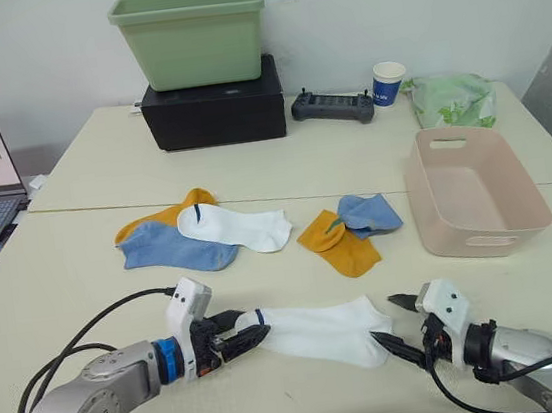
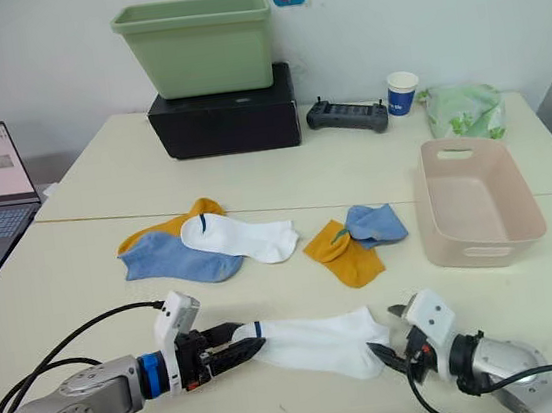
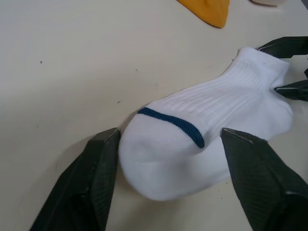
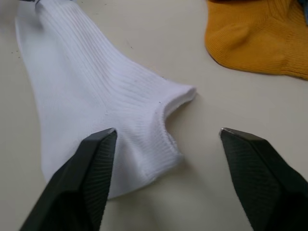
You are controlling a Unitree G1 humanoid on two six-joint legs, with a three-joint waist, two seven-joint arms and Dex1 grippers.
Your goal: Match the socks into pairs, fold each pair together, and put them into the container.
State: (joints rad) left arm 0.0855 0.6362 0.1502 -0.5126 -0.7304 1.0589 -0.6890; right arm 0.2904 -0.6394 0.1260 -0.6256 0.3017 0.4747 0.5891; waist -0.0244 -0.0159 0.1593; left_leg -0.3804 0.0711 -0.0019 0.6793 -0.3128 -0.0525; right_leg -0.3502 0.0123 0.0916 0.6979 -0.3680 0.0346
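the left gripper [image 1: 240,340] lies low on the bench [image 1: 84,280], jaws spread wide around the toe of a white sock [image 1: 321,330] but not closed on it. the right gripper [image 1: 397,328] sits at the sock's cuff end – jaws open, one finger over the fabric. the pink container [image 1: 481,232] stands empty, further right.

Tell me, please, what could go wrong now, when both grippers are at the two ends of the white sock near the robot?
1. The left gripper is open around the toe of the white sock; closing may pinch only a thin fold, which could slip.
2. The right gripper is open, with one finger over the cuff and the other on bare table, so it may catch only an edge.
3. The second white sock lies on the blue sock, so picking it up could drag that one along.
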